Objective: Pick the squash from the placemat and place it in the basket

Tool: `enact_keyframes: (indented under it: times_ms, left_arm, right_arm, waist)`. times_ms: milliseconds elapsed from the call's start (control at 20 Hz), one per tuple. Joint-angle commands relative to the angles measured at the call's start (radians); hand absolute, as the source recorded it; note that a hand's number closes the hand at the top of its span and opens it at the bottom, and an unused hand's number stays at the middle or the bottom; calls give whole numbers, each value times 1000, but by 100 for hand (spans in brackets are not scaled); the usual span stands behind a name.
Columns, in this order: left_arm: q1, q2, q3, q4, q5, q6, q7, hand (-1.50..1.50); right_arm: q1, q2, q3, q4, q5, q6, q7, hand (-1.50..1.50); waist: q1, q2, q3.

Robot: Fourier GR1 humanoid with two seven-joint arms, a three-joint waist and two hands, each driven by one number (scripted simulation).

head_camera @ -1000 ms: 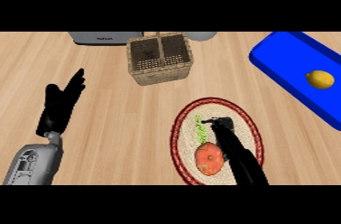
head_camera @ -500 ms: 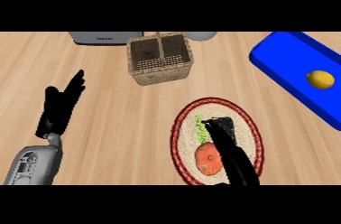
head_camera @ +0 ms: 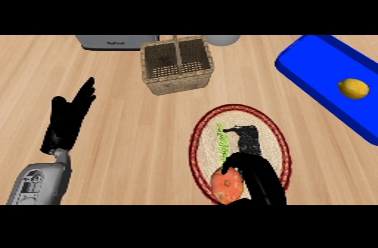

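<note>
A wooden counter (head_camera: pixel 133 137) seen from above. The right hand (head_camera: pixel 247 159) lies over an oval red-rimmed placemat (head_camera: pixel 277 142), its fingers (head_camera: pixel 245 134) curled to the left. Just beyond the fingers runs a thin green strip (head_camera: pixel 221 139). Nearer the viewer, against the hand's left side, sits an orange squash (head_camera: pixel 227 186). Beyond the fingertips and to their left stands a wicker basket (head_camera: pixel 177 66). Far right, a blue tray (head_camera: pixel 325 77) holds a yellow fruit (head_camera: pixel 354 88). The left hand (head_camera: pixel 68 119) rests open at the left.
</note>
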Motion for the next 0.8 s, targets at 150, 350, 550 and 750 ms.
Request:
enact_keyframes:
  times_ms: [150, 350, 550, 750]
  left_arm:
    - [-7, -16, -42, 6, -15, -21, -21, 0]
    - [-38, -34, -71, 2, -15, -34, -12, 0]
    - [-64, -49, -96, 18, -22, -44, -10, 0]
    - [-96, -63, -111, 16, -24, -46, 1, 0]
  right_arm:
    - [-314, 84, 130, 111, 211, 162, 413, 150]
    - [-441, 85, 141, 166, 219, 269, 532, 150]
    - [-627, 86, 170, 218, 209, 370, 688, 150]
    - [-812, 87, 150, 260, 134, 371, 794, 150]
  waist:
    - [96, 18, -5]
    - [154, 31, -8]
    - [180, 32, -5]
    - [219, 37, 2]
